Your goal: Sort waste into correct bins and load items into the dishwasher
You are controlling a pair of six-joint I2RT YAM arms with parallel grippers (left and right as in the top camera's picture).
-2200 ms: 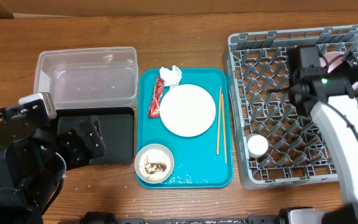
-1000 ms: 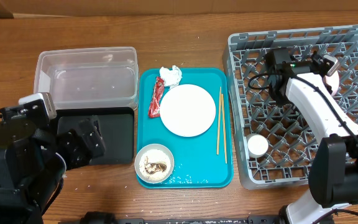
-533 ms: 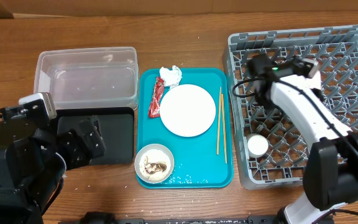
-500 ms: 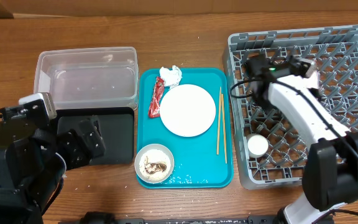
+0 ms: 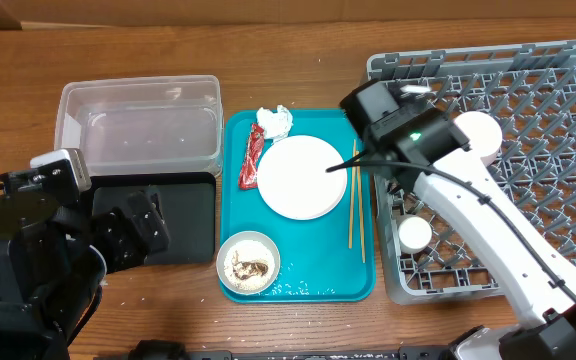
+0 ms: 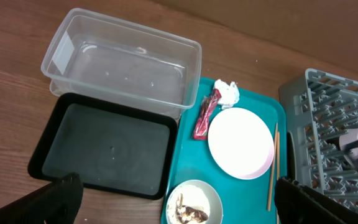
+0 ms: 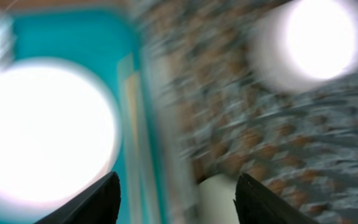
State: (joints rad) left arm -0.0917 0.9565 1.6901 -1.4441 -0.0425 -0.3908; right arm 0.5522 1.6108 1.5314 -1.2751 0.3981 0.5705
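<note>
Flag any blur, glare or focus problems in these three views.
Right wrist: heavy motion smear; the plate and grey rack are soft blobs, only the right tool edges look crisp. Overhead: sharp, evenly lit. Left wrist: sharp, faint glints on the clear tub.

We see open room above the large round pale plate (image 5: 302, 177). The wall of the square grey plastic rack (image 5: 389, 272) stands close beside the thin wooden chopsticks (image 5: 351, 215).
</note>
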